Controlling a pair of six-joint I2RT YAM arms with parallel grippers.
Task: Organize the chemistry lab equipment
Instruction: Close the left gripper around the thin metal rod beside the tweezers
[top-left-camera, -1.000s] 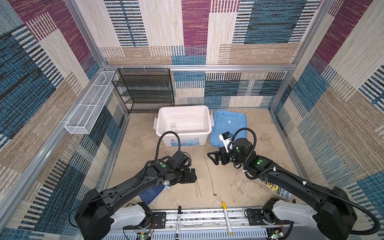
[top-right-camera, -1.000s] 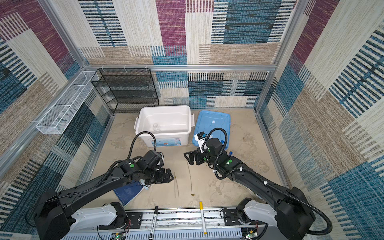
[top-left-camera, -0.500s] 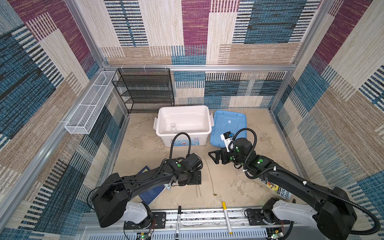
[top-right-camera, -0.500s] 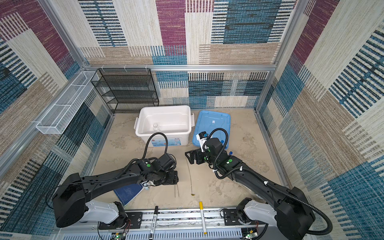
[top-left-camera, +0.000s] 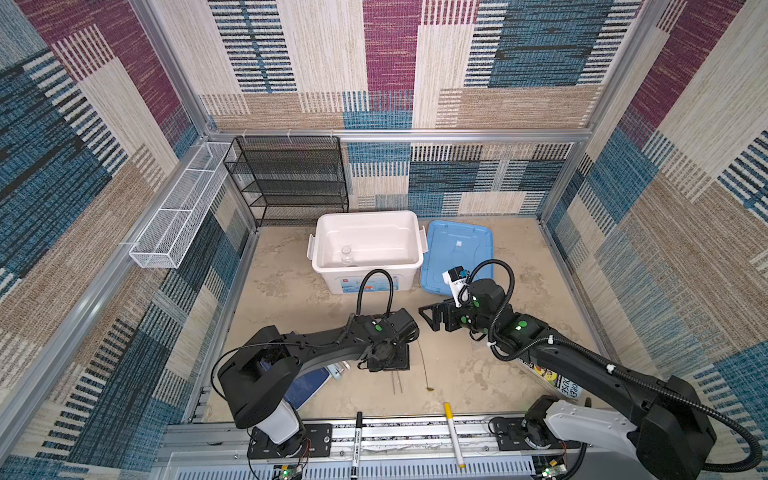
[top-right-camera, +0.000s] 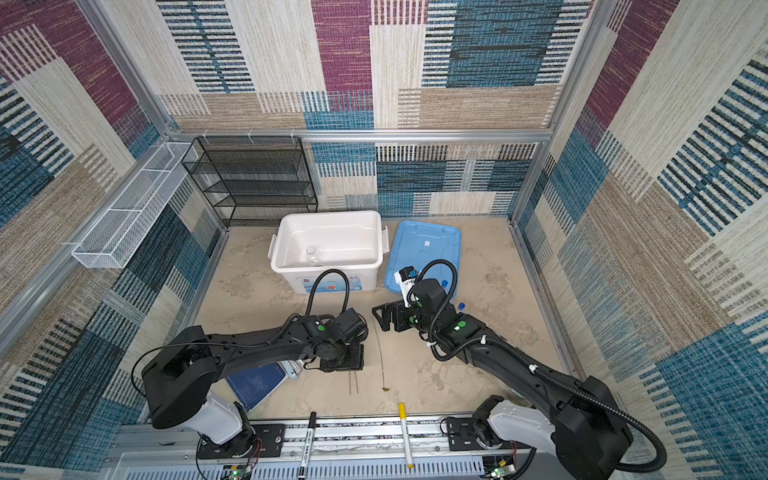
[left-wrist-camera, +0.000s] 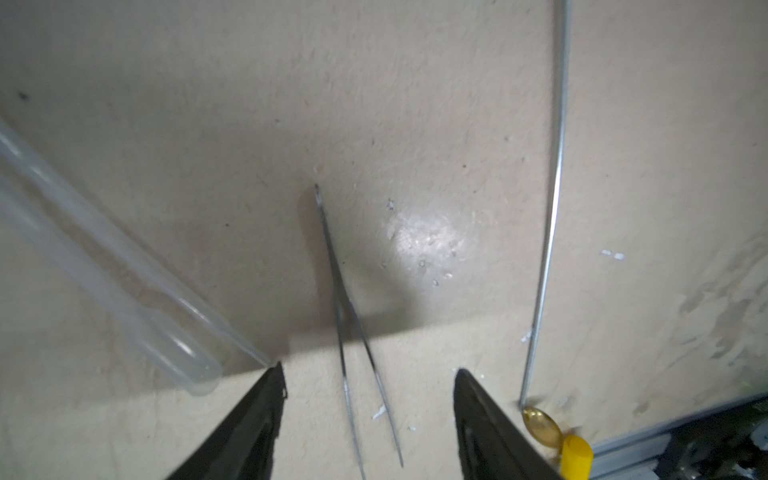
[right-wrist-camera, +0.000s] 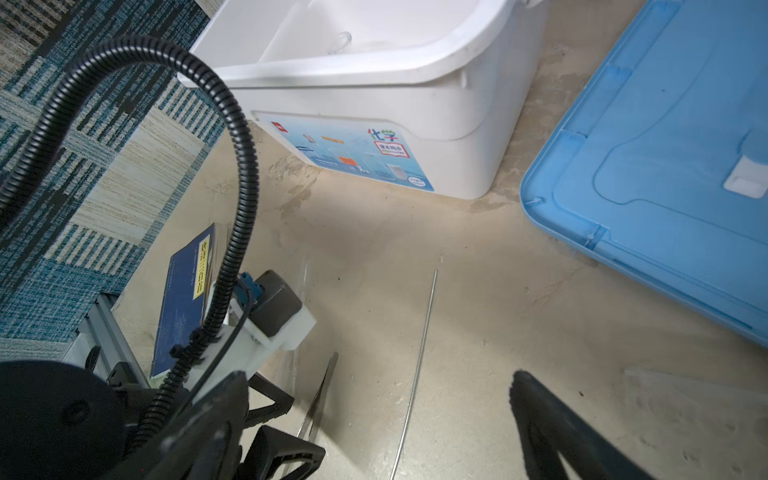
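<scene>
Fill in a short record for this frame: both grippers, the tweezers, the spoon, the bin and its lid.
left gripper: open, jaws either side of the metal tweezers, not touching them
right gripper: open, empty, above bare table
metal tweezers: flat on the table
long thin spoon: flat on the table beside the tweezers, apart from them
white bin: uncovered, small glass beaker inside
blue lid: on the table beside the bin
</scene>
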